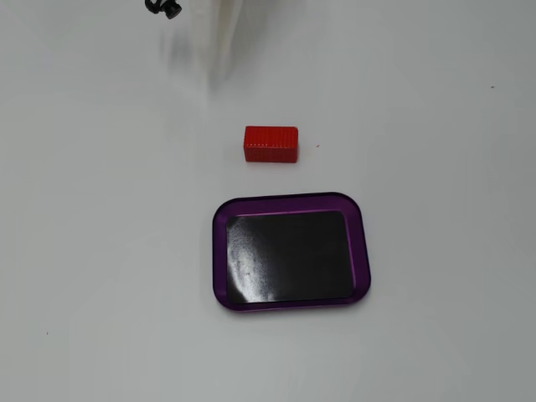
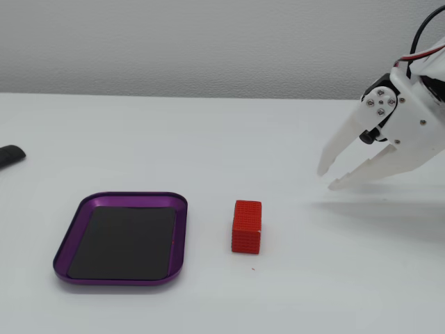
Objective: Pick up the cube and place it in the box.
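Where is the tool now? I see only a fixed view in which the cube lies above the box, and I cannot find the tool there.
Observer: In a fixed view, the tool hangs above the table, to the right of the cube, not touching it.
Operator: Is it open?
Observer: Yes, its two white fingers are spread, with nothing between them.
Operator: Is anything else on the table?
Observer: A small dark object lies at the left edge, beyond the box.
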